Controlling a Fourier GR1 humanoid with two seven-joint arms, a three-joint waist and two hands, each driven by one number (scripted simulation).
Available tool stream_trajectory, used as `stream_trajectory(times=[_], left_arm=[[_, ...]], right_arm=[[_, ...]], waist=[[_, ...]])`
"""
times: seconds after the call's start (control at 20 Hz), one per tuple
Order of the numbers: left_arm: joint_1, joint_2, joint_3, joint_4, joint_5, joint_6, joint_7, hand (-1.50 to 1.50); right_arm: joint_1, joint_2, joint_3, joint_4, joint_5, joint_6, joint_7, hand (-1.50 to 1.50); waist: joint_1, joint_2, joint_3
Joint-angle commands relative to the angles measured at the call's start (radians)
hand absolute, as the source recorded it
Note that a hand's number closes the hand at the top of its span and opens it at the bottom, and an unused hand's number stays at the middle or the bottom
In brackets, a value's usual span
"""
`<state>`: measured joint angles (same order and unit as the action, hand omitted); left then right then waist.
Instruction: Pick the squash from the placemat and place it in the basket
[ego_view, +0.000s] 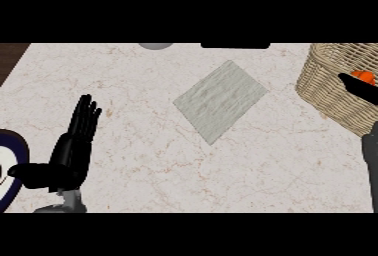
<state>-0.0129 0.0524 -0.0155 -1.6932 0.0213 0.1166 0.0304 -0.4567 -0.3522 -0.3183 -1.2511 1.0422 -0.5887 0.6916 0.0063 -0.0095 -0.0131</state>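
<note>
Head view: we see the grey woven rectangular placemat (221, 99) lying bare near the middle of the marble worktop (148, 150), turned like a diamond. The orange squash (364, 76) is off it already: a small orange patch shows at the worktop's right edge, over the tan wicker basket (328, 92), mostly hidden by our right robot hand (358, 87). Only a dark sliver of that robot hand shows at the frame's right edge, so we cannot tell whether it is holding the squash or letting go. Grey right forearm runs down the right edge below it.

Left robot hand (77, 135) rests near the worktop's left edge, fingers straight and wide, holding nothing. A dark-rimmed round plate (16, 145) sits cut off at the left edge, beside it. A grey round object (155, 45) and a black flat object (235, 45) sit at the far edge, both cropped.

Our read: last step, release into the basket.

Risks:
- Squash appears close to the basket's near rim; a release there could land it on the rim and roll it back onto the worktop.
- Robot hand or forearm could catch the wicker wall on the way out and shove the basket toward the right edge.
- View is cropped here, so we can't confirm the drop.

No brands, labels or writing readable anywhere.
</note>
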Motion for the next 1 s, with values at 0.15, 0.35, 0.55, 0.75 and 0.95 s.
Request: stream_trajectory(times=[0.15,0.35,0.55,0.75,0.95], left_arm=[[0.012,-0.034,-0.026,0.005,-0.035,0.031,-0.023,0.0],[-0.03,-0.005,0.004,0.036,-0.02,0.007,-0.01,0.0],[0.021,0.016,0.033,-0.018,0.015,-0.015,-0.008,0.0],[0.019,0.019,0.025,-0.016,0.009,-0.024,-0.005,0.0],[0.058,0.006,0.026,0.023,0.017,-0.036,-0.069,0.0]], right_arm=[[0.143,-0.042,-0.04,-0.185,0.064,0.036,0.097,-1.5],[0.213,0.0,-0.084,-0.356,0.075,0.021,0.179,-1.5],[0.301,-0.018,-0.158,-0.538,-0.029,0.062,0.167,-1.5],[0.484,-0.012,-0.199,-0.72,-0.171,0.122,0.089,-1.5],[0.485,-0.057,-0.261,-0.799,-0.329,0.177,0.053,-1.5]], waist=[[-0.016,0.006,0.012],[-0.019,0.006,0.013],[-0.02,0.005,0.013],[-0.02,0.006,0.013],[-0.015,0.007,0.013]])
